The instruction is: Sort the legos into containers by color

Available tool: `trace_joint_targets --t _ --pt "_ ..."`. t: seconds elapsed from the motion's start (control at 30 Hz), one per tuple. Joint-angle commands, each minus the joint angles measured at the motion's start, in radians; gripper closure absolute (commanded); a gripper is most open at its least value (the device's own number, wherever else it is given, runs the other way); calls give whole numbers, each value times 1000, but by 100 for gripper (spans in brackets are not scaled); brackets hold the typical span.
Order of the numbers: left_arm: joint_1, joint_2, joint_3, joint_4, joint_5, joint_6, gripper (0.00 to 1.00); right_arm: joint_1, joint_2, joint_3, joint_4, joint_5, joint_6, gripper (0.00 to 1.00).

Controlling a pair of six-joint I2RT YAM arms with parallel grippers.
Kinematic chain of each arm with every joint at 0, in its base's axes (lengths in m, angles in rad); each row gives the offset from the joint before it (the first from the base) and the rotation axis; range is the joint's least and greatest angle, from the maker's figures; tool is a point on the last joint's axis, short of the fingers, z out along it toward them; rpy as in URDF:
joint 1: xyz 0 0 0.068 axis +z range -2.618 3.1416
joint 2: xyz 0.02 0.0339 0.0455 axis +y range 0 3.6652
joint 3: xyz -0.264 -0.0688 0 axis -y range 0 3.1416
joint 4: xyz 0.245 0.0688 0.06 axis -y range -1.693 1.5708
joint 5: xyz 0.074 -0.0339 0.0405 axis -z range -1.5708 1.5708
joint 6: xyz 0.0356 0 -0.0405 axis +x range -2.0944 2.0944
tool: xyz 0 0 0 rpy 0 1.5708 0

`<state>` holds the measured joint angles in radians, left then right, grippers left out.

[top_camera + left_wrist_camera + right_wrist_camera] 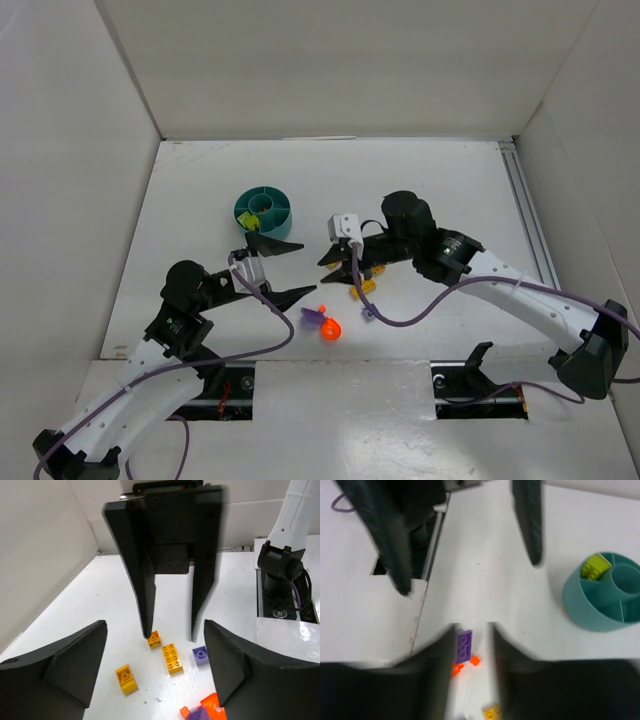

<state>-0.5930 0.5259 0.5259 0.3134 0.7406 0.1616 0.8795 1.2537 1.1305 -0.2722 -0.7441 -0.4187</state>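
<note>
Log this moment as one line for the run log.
left gripper open, empty | right gripper open, empty, tips by orange brick | teal dish holds lime brick | purple brick loose on table

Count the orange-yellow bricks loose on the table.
3: a small brick, a six-stud brick just beside it, a sloped brick apart. More may be hidden.

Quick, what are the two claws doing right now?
Left gripper: open, holding nothing.
Right gripper: open, holding nothing.
</note>
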Motion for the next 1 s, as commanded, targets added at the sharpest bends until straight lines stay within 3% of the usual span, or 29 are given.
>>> trace_joint_targets --t 0.0,0.17,0.33,0.4,0.43,0.53,0.67,0.8,0.97 --pt "-5 -26 -1 26 -41 -39 22 -48 -40 -20 37 -23 8 100" --pt "-5 -15 -1 38 -92 -86 28 -60 -40 -29 18 34 17 100" --pt "-5 31 -12 38 -124 -157 25 -60 -40 -54 -10 130 26 100" --pt "-5 31 -23 38 -191 -206 15 -60 -30 -54 -71 259 26 100" --pt "-5 40 -23 38 -213 -235 0 -60 -30 -63 -87 302 49 100" --pt "-5 40 -23 10 -315 -371 0 -60 -30 -104 -127 448 83 83" --pt "-5 31 -32 -98 -461 -552 0 -60 -48 -178 -182 624 194 51" --pt "-5 60 -58 -203 -572 -737 0 -60 -91 -274 -237 747 366 48" --pt "-5 117 -130 -175 -429 -789 1 -60 -200 -438 -196 720 461 52"
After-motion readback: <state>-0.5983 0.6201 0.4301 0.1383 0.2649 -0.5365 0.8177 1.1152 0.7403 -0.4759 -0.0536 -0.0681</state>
